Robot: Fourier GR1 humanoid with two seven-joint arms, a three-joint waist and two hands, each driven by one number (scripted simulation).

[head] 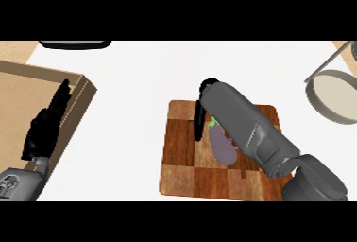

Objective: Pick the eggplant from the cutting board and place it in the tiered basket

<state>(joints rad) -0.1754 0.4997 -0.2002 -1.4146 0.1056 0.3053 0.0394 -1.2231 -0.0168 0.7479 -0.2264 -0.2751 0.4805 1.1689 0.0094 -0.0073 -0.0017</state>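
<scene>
White worktop (132,90) carries a cutting board (187,176) in the middle; the eggplant (225,147) lies on it near-to-far, stem end far. The right hand (203,111) is down at its left side. How far open it is I cannot tell, since the forearm hides it. The basket (336,97) stands far right across open worktop.

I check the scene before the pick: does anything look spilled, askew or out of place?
Nothing stands out. The eggplant lies flat on the cutting board, partly hidden by the right forearm. The tiered basket stands apart at the view's right edge.
</scene>
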